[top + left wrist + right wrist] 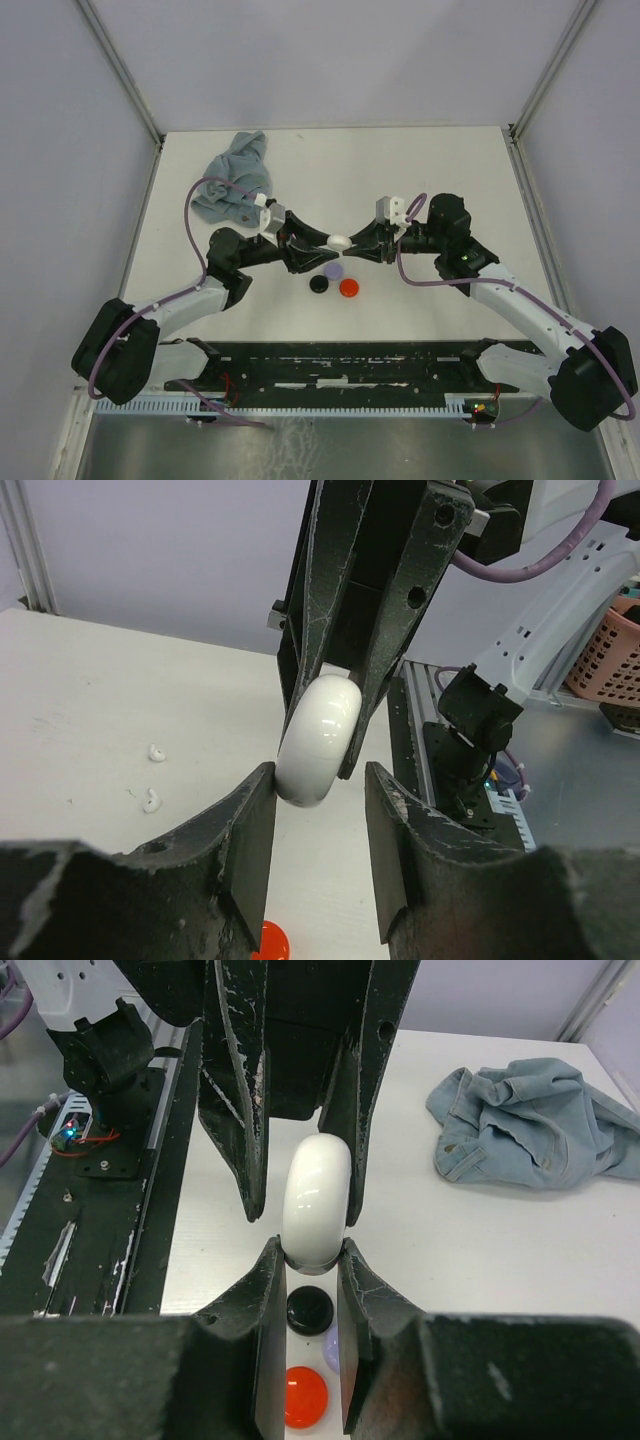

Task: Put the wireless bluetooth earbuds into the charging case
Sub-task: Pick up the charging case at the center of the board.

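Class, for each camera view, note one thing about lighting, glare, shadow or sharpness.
Top external view: flat, even light, only faint shadows on the table, and the white charging case is nearly washed out. Left wrist view: a soft sheen on the case's upper curve, its lower side shaded. Right wrist view: the denim cloth shows sharp folds with shaded creases.

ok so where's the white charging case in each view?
Top external: white charging case at centre, between left gripper and right gripper.
Left wrist: centre, between that arm's fingers, not clamped by them.
Right wrist: centre, lower end pinched by that arm's fingers.
Shared landmark: red disc, below the case in all three pictures.
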`<action>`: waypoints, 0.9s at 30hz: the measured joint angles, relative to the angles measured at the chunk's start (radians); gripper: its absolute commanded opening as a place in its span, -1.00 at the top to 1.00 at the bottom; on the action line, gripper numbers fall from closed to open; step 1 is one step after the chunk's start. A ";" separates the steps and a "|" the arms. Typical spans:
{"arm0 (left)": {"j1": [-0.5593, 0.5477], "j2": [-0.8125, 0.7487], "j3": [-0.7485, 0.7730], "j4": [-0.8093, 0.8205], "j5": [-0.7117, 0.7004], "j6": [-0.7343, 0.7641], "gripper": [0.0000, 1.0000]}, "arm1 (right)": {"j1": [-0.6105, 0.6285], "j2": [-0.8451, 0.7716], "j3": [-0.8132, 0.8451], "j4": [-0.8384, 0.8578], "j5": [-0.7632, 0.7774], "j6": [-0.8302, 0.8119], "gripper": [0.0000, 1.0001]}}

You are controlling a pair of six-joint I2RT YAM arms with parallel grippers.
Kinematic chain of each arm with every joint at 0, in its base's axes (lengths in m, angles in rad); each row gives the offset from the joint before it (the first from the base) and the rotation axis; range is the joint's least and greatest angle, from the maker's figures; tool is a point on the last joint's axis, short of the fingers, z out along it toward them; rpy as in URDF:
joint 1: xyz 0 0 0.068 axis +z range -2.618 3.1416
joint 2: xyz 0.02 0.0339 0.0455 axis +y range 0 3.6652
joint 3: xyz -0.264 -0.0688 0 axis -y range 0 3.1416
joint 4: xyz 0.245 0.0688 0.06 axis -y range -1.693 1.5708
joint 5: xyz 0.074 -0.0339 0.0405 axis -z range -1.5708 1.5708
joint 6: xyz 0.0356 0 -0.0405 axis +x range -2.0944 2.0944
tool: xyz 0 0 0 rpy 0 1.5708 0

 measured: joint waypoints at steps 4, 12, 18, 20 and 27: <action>0.000 0.014 0.000 0.013 0.001 -0.017 0.15 | 0.000 0.000 0.000 0.000 -0.001 0.006 0.93; 0.003 0.017 0.000 0.026 0.000 -0.027 0.49 | 0.000 0.000 0.001 0.006 -0.011 0.022 0.78; 0.003 0.017 0.000 0.032 0.004 -0.031 0.84 | 0.000 -0.003 0.003 0.002 -0.003 0.032 0.20; 0.003 0.015 -0.002 0.029 -0.003 -0.029 0.93 | 0.000 -0.008 0.006 -0.009 0.012 0.030 0.05; -0.002 -0.026 -0.043 -0.001 -0.061 0.026 0.94 | 0.000 -0.028 0.036 -0.035 0.066 0.037 -0.27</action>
